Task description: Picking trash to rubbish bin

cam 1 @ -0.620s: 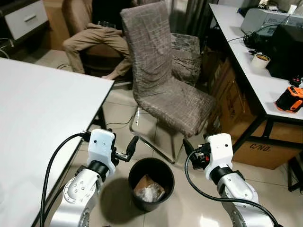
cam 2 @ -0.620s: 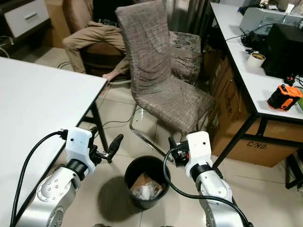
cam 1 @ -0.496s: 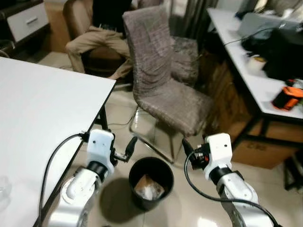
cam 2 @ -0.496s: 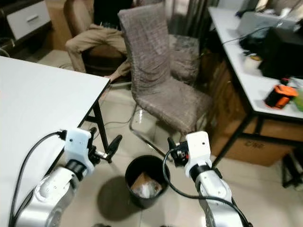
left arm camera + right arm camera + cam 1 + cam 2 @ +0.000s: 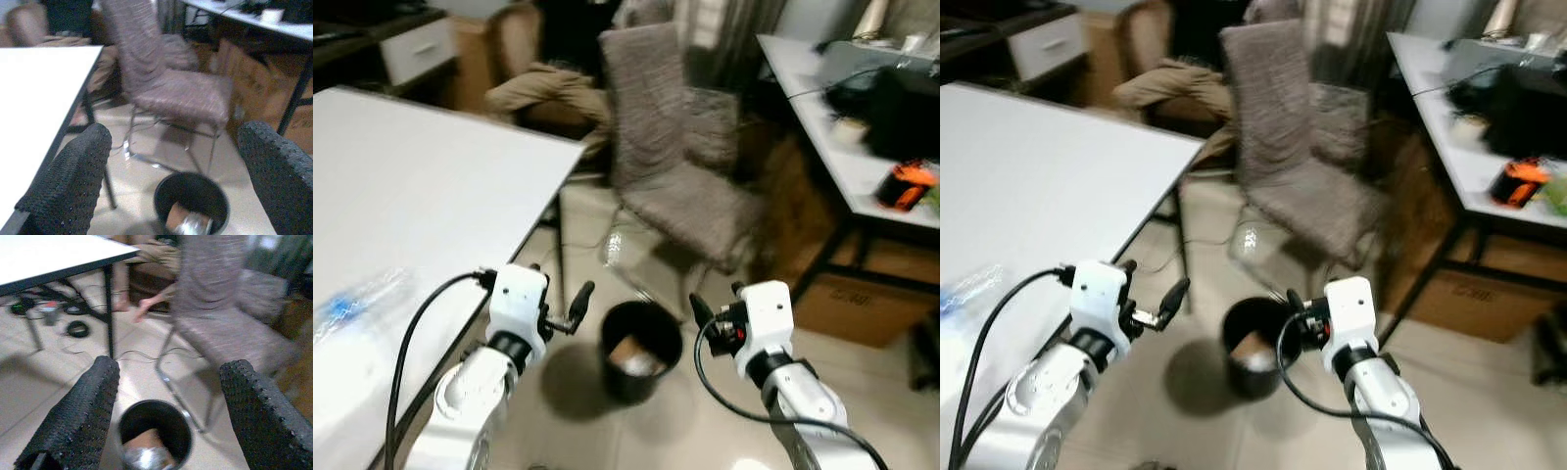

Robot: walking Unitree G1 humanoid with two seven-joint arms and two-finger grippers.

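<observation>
A black rubbish bin (image 5: 625, 380) stands on the tiled floor, with crumpled paper and plastic trash (image 5: 636, 356) inside it. My left gripper (image 5: 566, 299) is held open just left of the bin and above its rim. To the bin's right, my right gripper (image 5: 715, 300) is also open and holds nothing. Both wrist views look down past their black fingers (image 5: 68, 181) (image 5: 73, 423) at the bin (image 5: 191, 199) (image 5: 155, 431). A crushed clear plastic bottle (image 5: 357, 299) with a blue label lies on the white table (image 5: 431, 176) at my left.
A grey covered chair (image 5: 675, 147) stands right behind the bin. A person's legs (image 5: 548, 86) rest on a seat beyond the table. On the right is a second table (image 5: 847, 166) with an orange tool (image 5: 907, 184), and a cardboard box (image 5: 852, 299) under it.
The whole view has swung left and blurred, so more of the white table and the bottle on it now show. Both grippers stay open beside the bin.
</observation>
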